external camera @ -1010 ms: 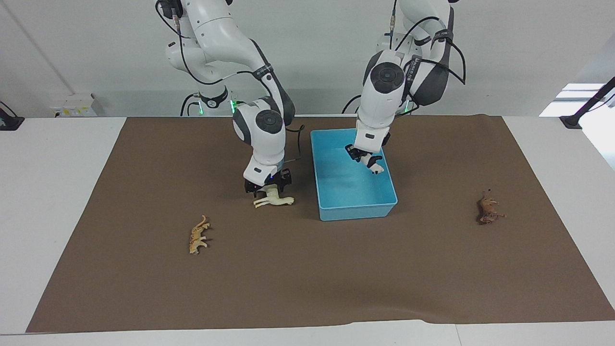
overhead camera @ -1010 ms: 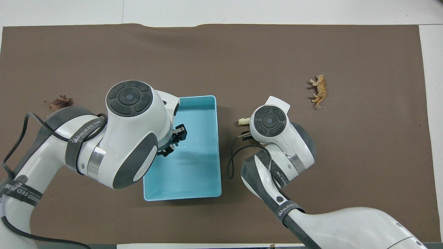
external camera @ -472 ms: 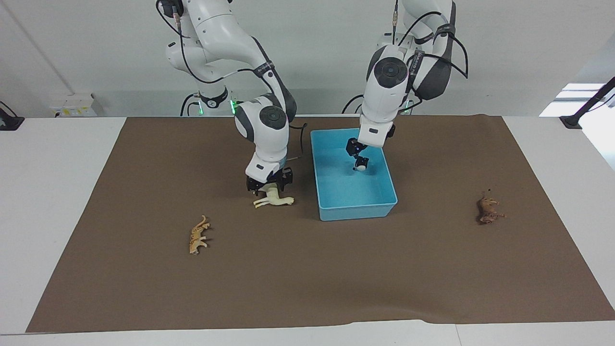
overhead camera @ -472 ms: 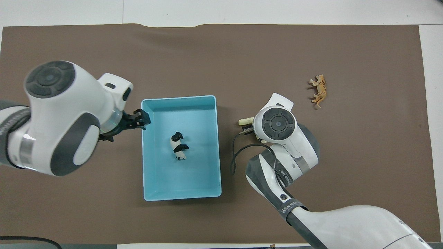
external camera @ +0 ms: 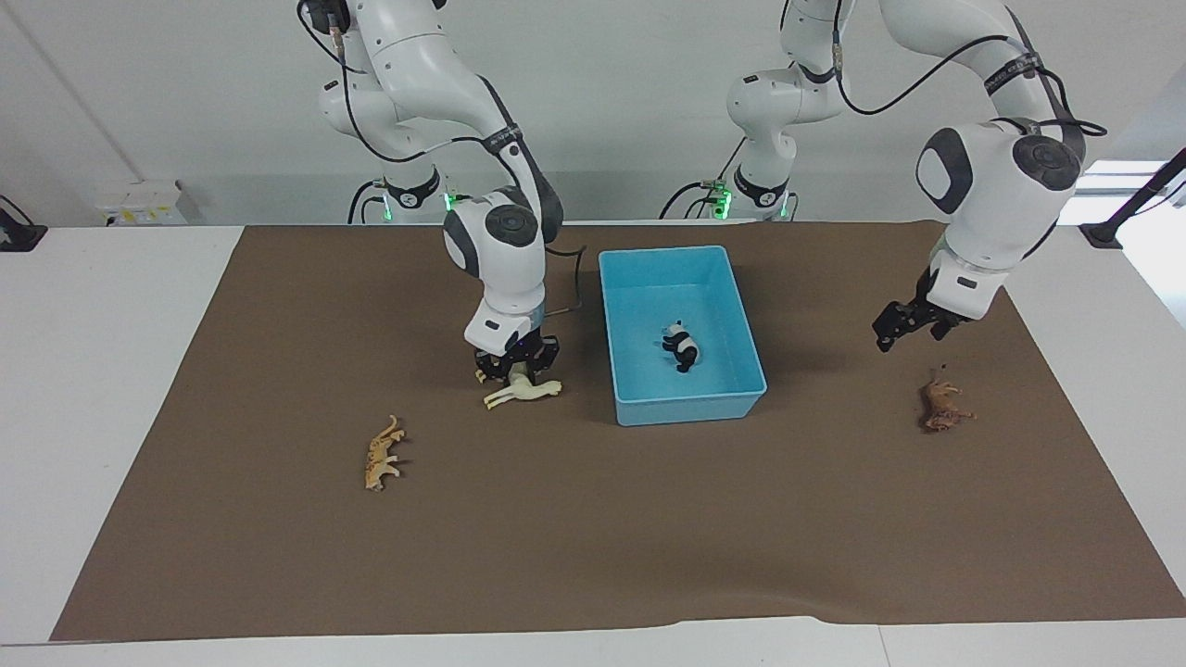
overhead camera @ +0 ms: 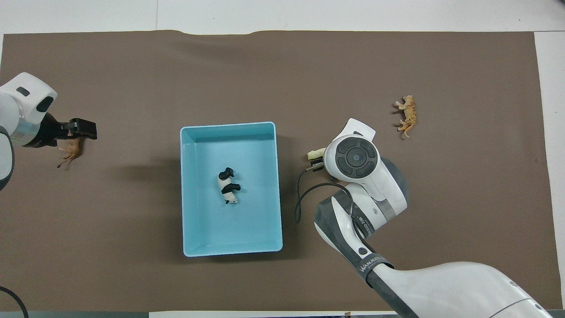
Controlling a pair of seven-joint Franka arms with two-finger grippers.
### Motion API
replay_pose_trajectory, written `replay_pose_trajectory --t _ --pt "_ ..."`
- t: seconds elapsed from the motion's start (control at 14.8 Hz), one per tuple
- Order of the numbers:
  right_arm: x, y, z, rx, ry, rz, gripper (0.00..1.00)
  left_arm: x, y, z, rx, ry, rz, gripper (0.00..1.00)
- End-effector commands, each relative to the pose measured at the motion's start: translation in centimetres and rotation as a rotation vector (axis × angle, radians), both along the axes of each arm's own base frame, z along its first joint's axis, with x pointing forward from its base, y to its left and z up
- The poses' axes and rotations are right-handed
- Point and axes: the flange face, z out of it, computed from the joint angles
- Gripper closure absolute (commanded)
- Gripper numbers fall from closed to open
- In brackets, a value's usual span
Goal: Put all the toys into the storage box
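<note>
The blue box [external camera: 683, 398] stands on the brown mat [external camera: 593, 537] covering the bench [external camera: 102, 371]. All positions below are given relative to the box.

The panda [external camera: 683, 346] lies on its side inside the box, on the floor near the middle.

The cream llama [external camera: 524, 390] lies on the mat just beside the box, toward the right arm's end of the bench. The right claw [external camera: 512, 363] is down on it, fingers set around its body; whether they are fully pinching it cannot be told.

The spotted cat [external camera: 382, 454] lies on the mat well apart from the box, toward the right arm's end and farther from the robots.

The brown animal [external camera: 942, 407] lies on the mat well apart from the box, toward the left arm's end. The left claw [external camera: 903, 326] hangs in the air above the mat close to this animal, fingers spread, holding nothing
</note>
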Motion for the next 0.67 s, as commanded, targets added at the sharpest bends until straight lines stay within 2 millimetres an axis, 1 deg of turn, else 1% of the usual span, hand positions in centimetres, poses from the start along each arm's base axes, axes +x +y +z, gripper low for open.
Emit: replay_pose_trajectory --t 0.0,0.07,0.13,0.2,0.27,0.34,0.4,0.47,0.54,0.61 --pt "3.2 0.6 7.9 -0.073 0.043 -0.046 1.00 2.2 2.6 -3.2 0.094 -0.073 -0.126 0.00" --pt "4.2 1.1 12.2 -0.073 0.051 -0.076 1.00 2.6 4.6 -3.7 0.115 -0.095 -0.116 0.00" --pt "4.6 2.2 15.4 -0.043 0.068 -0.100 1.00 3.2 6.5 -4.1 0.128 -0.106 -0.121 0.00" --pt "5.2 3.7 17.0 0.015 0.097 -0.142 1.00 4.0 7.8 -5.0 0.133 -0.104 -0.165 0.00" --pt "5.3 5.9 18.0 0.047 0.090 -0.160 1.00 5.1 8.6 -6.2 0.133 -0.109 -0.205 0.00" --pt "5.4 7.9 19.4 0.077 0.062 -0.167 1.00 5.9 9.5 -7.4 0.133 -0.118 -0.215 0.00" --pt "5.4 9.3 19.8 0.101 0.047 -0.184 1.00 6.1 10.4 -8.2 0.133 -0.124 -0.204 0.00" --pt "4.5 12.1 19.4 0.119 0.040 -0.193 1.00 5.9 10.8 -8.7 0.132 -0.128 -0.200 0.00" --pt "3.5 15.3 18.8 0.139 0.018 -0.186 1.00 5.8 10.6 -9.0 0.128 -0.118 -0.201 0.00" --pt "2.6 17.9 17.1 0.145 0.008 -0.183 1.00 5.8 10.6 -9.0 0.127 -0.114 -0.203 0.00"
